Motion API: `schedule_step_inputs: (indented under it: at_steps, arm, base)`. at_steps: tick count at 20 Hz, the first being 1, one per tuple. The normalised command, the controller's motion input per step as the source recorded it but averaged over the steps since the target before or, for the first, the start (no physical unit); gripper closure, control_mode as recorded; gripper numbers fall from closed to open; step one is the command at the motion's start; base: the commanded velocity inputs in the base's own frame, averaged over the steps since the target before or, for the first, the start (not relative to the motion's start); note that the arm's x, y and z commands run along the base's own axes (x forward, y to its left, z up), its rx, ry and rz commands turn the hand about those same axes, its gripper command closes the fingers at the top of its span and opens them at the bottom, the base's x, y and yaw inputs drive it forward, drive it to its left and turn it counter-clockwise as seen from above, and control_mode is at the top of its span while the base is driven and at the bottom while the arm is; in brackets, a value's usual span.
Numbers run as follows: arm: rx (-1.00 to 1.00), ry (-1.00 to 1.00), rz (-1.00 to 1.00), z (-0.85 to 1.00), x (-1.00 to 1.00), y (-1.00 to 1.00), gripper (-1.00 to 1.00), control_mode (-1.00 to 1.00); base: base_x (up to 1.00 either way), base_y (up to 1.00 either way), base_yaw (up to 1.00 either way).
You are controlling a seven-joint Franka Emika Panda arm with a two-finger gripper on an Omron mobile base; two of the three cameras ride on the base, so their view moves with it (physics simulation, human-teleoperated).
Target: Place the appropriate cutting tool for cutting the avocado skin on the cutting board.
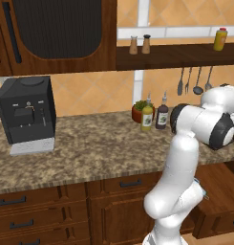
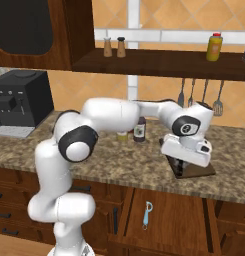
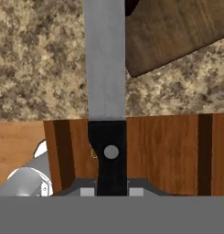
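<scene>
A: What is the end effector (image 3: pixel 111 192) doing?
B: It grips the knife (image 3: pixel 105 82) by its black handle, blade reaching out over the desk (image 3: pixel 35 59).
A: And the board (image 3: pixel 173 32)?
B: Near the desk's front edge, a corner just beside the blade, with the avocado (image 3: pixel 130 5) on it
</scene>
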Motion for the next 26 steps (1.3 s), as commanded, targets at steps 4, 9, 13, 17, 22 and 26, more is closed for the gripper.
schedule_step_inputs:
  at_steps: [4, 9, 13, 17, 22, 26]
  arm:
    - [0.0, 0.0, -0.17, -0.17, 0.55, -0.17, 1.0, -1.0]
    - [0.0, 0.0, -0.12, -0.43, 0.69, -0.02, 1.0, -1.0]
    - [0.0, 0.0, -0.04, -0.21, 0.56, -0.13, 1.0, -1.0]
    - [0.0, 0.0, -0.03, -0.27, 0.3, -0.02, 1.0, -1.0]
    - [0.0, 0.0, -0.03, -0.43, 0.17, 0.0, 1.0, -1.0]
    - [0.0, 0.0, -0.04, -0.31, 0.22, 0.0, 1.0, -1.0]
  base:
    - [0.0, 0.0, 0.0]
    - [0.0, 0.0, 0.0]
    - [0.0, 0.0, 0.0]
    - [0.0, 0.0, 0.0]
    - [0.0, 0.0, 0.0]
    - [0.0, 0.0, 0.0]
